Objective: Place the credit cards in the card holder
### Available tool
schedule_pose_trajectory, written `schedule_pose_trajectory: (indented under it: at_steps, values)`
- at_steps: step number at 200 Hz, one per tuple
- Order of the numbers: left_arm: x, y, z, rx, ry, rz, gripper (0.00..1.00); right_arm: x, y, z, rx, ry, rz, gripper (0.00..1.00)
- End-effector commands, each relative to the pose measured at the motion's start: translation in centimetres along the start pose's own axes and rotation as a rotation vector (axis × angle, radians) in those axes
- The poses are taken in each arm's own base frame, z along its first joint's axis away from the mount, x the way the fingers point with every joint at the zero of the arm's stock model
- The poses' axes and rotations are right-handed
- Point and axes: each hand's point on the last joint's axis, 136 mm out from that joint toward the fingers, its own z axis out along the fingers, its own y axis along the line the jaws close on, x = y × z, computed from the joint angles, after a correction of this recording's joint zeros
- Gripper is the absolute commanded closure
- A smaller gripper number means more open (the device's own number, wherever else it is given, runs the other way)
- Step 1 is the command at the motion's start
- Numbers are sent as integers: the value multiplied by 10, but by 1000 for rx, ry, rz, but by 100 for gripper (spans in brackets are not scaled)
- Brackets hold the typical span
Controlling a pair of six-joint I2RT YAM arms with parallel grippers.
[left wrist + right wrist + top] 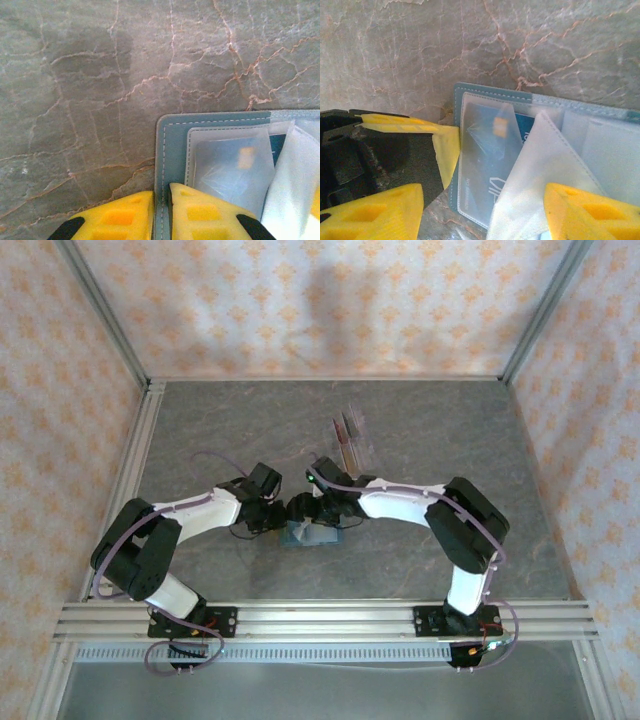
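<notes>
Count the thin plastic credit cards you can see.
3. A bluish card sits in a clear sleeve of the open teal-blue wallet; a left reddish-brown card and a right dark card stand in the clear plastic slotted rack behind. Others may hide under sleeves.

Top external cam sat high above and behind both arm bases, tilted down, far off. It took in the whole grey veined marble-look desk (450,440) and the patterned walls (60,390).

Left wrist cam was very close to the desk, looking down past the yellow-tipped left pincer (161,200) onto a corner of the flat teal-blue stitched card holder (172,145).

Right wrist cam was equally close, looking down between the yellow tips of the right pincer (482,210).

Both wrist views shared the holder's end with clear plastic sleeves (230,165). The right one also caught the left pincer. Top view showed the holder small, mid-desk.
</notes>
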Motion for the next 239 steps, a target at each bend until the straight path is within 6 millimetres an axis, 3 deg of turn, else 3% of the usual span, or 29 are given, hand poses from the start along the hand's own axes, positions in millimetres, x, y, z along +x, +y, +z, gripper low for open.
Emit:
schedule_pose_trajectory:
  at_steps: [1, 33, 62, 115, 134, 144, 167, 211, 239]
  values:
    - [9, 4, 12, -16, 11, 18, 82, -48, 138, -56, -398, -164, -221, 34]
    - [9, 5, 12, -18, 11, 16, 81, -59, 140, -70, -356, -215, -251, 34]
    - [9, 6, 12, -18, 10, 15, 81, -66, 117, -82, -214, -286, -267, 34]
    - [9, 7, 14, -21, 15, 12, 81, -59, 74, -102, -51, -366, -278, 36]
    - [9, 6, 15, -20, 17, 11, 81, -54, 54, -96, 28, -346, -275, 45]
    - [9, 7, 15, -22, 18, 11, 82, -50, 44, -92, 65, -326, -269, 57]
    - [10, 7, 15, -22, 18, 10, 82, -44, 26, -84, 116, -308, -253, 72]
    - [9, 7, 14, -21, 17, 9, 81, -31, -18, -63, 252, -250, -224, 69]
    - [9, 6, 14, -20, 16, 11, 81, -24, -33, -57, 296, -235, -221, 67]
